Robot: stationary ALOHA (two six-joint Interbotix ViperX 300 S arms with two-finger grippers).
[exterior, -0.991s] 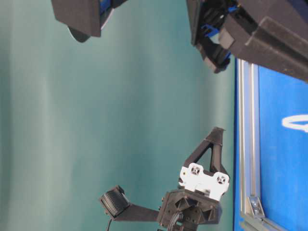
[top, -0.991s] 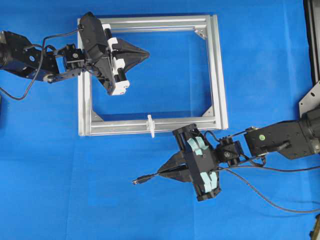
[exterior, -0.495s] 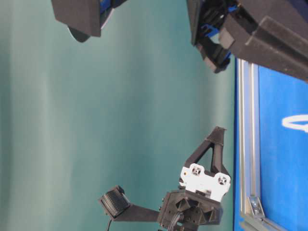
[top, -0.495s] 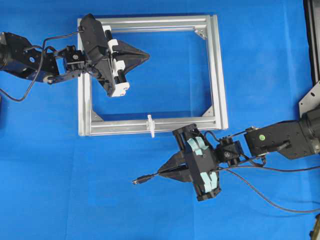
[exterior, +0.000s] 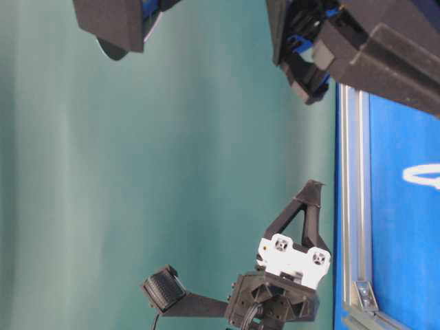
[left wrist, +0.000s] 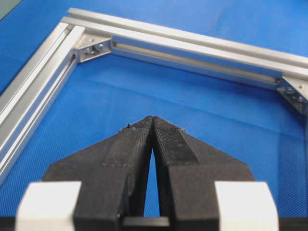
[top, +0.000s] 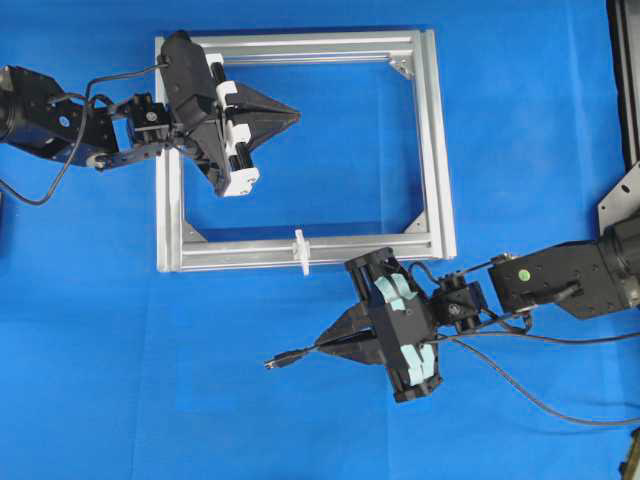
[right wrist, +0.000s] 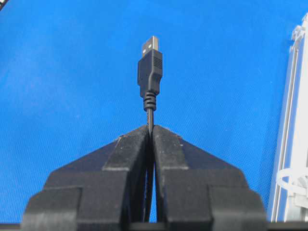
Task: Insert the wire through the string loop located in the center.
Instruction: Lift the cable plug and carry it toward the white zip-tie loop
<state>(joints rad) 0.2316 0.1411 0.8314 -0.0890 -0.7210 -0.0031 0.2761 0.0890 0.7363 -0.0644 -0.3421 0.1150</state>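
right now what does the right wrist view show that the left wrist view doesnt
Only the right wrist view shows the wire, its plug sticking out past the right gripper clamped on the cable, and the string loop at the frame's edge. Only the left wrist view shows the left gripper, shut on nothing, above the frame's interior with two corner brackets. Both show the aluminium frame and the blue cloth.

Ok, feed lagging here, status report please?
Right hand shut on wire, plug pointing to one side of string loop. Left hand shut, empty, above frame. Path clear.
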